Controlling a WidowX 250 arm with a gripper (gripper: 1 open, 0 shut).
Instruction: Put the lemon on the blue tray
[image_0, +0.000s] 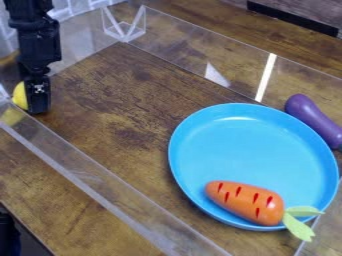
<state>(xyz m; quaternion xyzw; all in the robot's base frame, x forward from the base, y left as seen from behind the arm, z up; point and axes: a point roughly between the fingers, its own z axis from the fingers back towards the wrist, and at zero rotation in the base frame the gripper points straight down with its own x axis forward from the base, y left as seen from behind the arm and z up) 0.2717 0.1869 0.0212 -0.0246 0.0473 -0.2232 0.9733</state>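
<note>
Gripper points down at the table's far-left edge, jaws spread wide around the lemon — mostly hidden. Blue tray lies well apart, right — carrot on it.

Item count, camera view:

- Lemon — one, only a sliver of yellow showing beside the gripper.
- Tray — one, blue and round.
- Carrot — one, orange with green leaves.
- Eggplant — one, purple, partly cut off by the right edge.
- Gripper — one, on one arm.
- Table — one, wooden.
- Clear wall along the front edge — one.
- Clear stand at the back — one.

Toy foods total three. Further items at the back are too cropped to count.
</note>
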